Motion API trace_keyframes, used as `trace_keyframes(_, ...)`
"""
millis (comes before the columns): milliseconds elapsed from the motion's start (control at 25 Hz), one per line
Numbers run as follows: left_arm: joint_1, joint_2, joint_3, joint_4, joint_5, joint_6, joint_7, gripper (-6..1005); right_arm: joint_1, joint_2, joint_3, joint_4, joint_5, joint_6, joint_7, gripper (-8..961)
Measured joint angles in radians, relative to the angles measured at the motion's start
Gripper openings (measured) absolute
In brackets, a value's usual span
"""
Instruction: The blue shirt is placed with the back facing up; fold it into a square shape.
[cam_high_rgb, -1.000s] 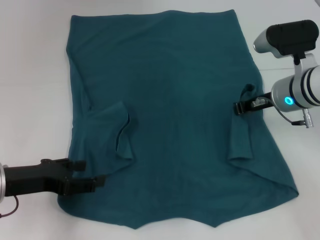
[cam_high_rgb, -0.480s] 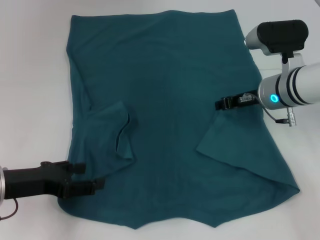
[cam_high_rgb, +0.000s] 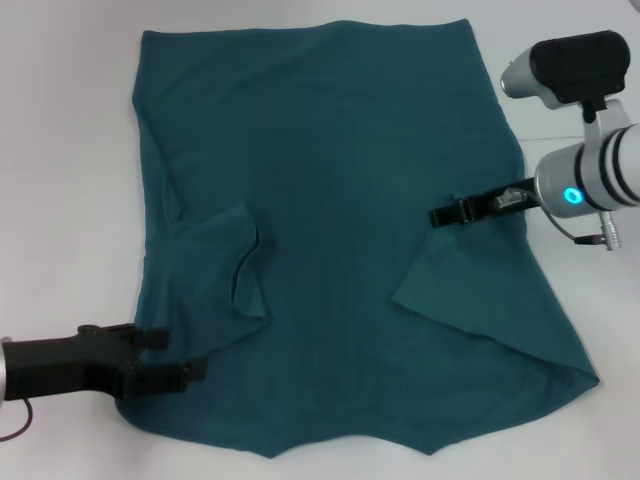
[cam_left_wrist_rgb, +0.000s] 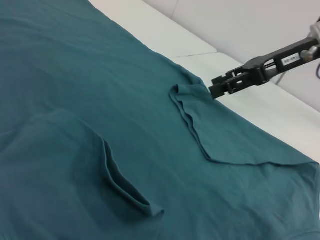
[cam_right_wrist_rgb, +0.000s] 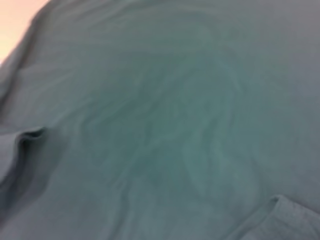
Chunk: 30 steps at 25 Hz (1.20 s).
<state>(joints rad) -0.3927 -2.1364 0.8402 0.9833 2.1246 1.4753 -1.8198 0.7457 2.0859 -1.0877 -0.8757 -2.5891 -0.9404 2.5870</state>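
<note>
Fingers of my right gripper are opening above the blue shirt, just past its folded-in right sleeve; I can't confirm any cloth between them. The left gripper reaches low over the shirt's near-left corner, its fingers parted. The shirt lies spread on the white table. The left wrist view shows the sleeve's doubled hem just beside the right fingertips.

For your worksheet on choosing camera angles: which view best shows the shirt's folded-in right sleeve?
The left wrist view: the right sleeve flap lies whole on the blue shirt, beside the right gripper. The head view shows it flatter; the right wrist view shows only blurred cloth.
</note>
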Motion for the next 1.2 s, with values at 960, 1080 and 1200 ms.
trace_keyframes(960, 0.058, -0.034, -0.04, 0.18, 0.2, -0.055, -0.284, 827, -0.102, -0.026, 0.116, -0.138, 0.223, -0.338, -0.328, 695)
trace_keyframes(1080, 0.071, -0.032, -0.008, 0.173, 0.205, -0.089, -0.277, 827, -0.101, -0.026, 0.116, -0.139, 0.223, -0.339, -0.328, 695)
trace_keyframes(1200, 0.075, -0.031, 0.024, 0.159, 0.205, -0.114, -0.265, 827, -0.101, -0.026, 0.114, -0.139, 0.223, -0.339, -0.326, 695)
